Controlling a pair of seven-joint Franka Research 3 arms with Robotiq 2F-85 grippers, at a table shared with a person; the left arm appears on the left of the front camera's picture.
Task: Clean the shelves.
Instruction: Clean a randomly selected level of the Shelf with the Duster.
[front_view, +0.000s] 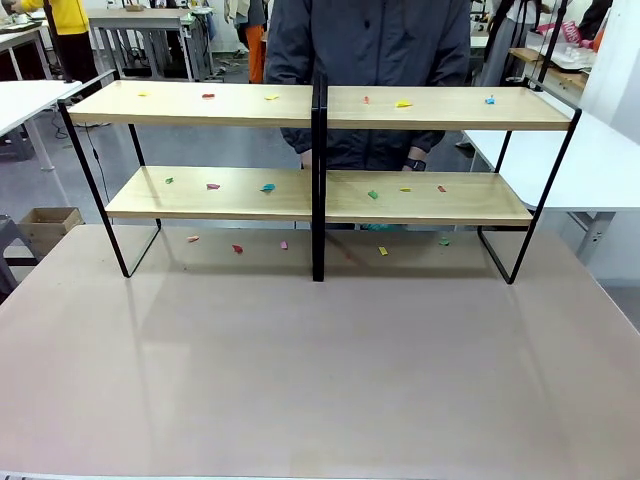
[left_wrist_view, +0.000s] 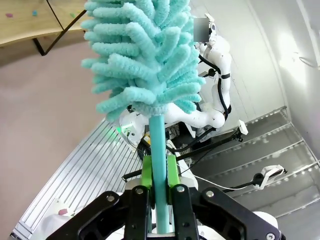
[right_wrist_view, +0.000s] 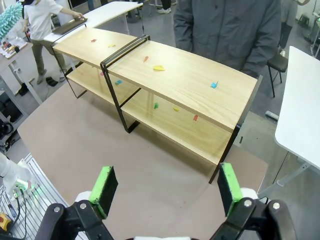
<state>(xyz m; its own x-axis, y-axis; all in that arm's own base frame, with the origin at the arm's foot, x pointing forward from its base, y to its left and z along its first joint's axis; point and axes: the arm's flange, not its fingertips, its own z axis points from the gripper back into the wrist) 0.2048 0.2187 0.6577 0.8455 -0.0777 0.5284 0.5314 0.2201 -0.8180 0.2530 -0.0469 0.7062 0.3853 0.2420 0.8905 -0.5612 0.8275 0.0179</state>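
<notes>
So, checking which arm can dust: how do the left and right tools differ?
The left tool is shut on a teal duster; the right tool is open and empty. The right tool faces the shelves; the left tool points past them. Both have green pads.

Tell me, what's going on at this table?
The robot's left fingers are shut on a fluffy teal duster, held off the shelves. Its right fingers are open and empty, facing the shelves. Coloured scraps lie on both tiers and the table underneath. A person stands behind.
</notes>
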